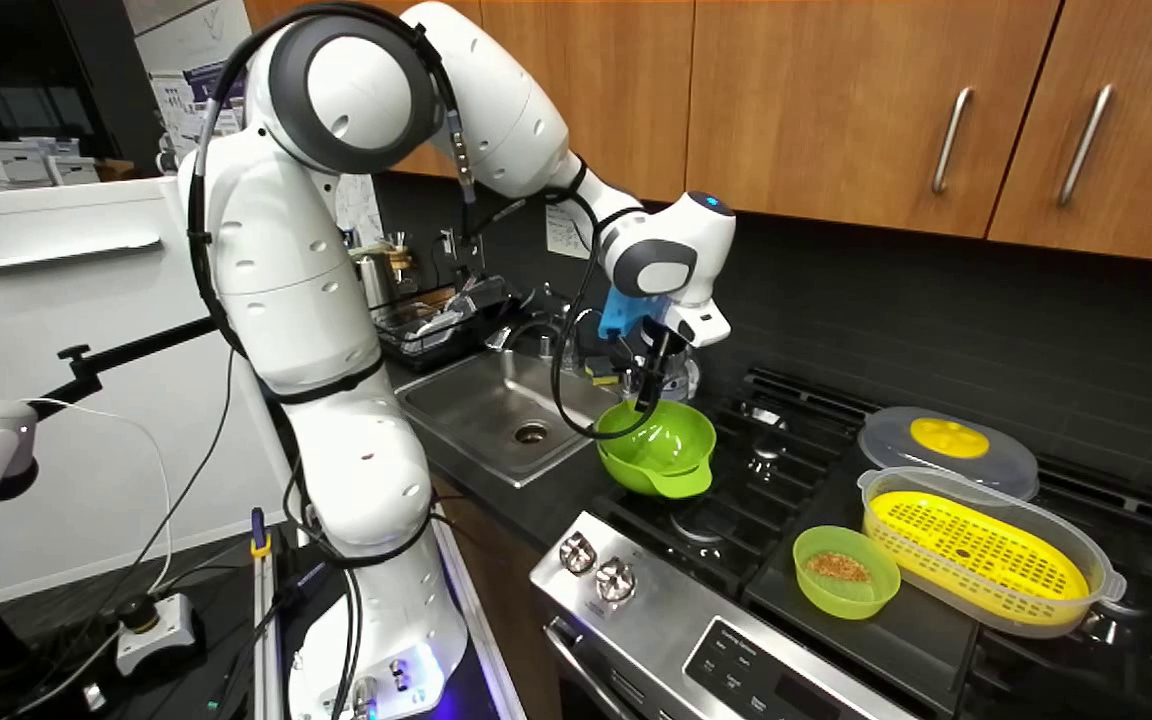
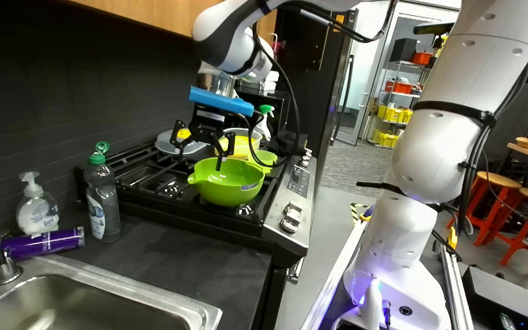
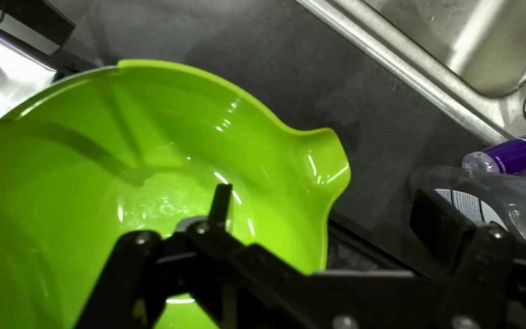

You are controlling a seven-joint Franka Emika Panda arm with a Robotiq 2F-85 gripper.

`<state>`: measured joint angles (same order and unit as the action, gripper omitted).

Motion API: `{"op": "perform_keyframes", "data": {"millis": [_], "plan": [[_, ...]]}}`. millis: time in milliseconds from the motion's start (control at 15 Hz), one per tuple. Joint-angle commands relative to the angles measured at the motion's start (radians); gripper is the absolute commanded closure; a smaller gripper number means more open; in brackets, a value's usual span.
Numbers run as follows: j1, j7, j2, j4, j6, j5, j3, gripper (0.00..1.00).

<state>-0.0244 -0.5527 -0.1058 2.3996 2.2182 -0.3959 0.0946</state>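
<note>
My gripper (image 2: pixel 200 161) stands open above the rim of a bright green bowl (image 2: pixel 229 190) that sits on the stove. In the wrist view, one of the fingers (image 3: pixel 221 203) is over the inside of the bowl, while the opposite one stands outside the rim, near the pouring spout (image 3: pixel 322 157). Nothing is gripped between them; whether a fingertip touches the bowl I cannot tell. A smaller light green bowl (image 1: pixel 846 572) holds brownish grains. Beside it is a clear oval container (image 1: pixel 1101 545) with a yellow perforated tray (image 1: pixel 976 545) inside. A grey lid with a yellow centre (image 1: pixel 946 437) lies behind.
A steel sink (image 1: pixel 476 430) adjoins the stove. On the counter are a dish soap bottle (image 2: pixel 101 197), a hand soap pump (image 2: pixel 37 208) and a purple can (image 2: pixel 46 242) lying down. Wooden cupboards (image 1: pixel 866 110) hang overhead. A black cable (image 1: pixel 561 370) loops down beside the bowl.
</note>
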Motion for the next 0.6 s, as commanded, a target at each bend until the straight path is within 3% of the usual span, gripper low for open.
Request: {"op": "perform_keyframes", "data": {"millis": [0, 533], "plan": [[-0.001, 0.024, 0.042, -0.043, -0.046, -0.019, -0.024, 0.00], [-0.003, 0.017, 0.114, -0.083, -0.077, -0.007, -0.042, 0.00]]}}
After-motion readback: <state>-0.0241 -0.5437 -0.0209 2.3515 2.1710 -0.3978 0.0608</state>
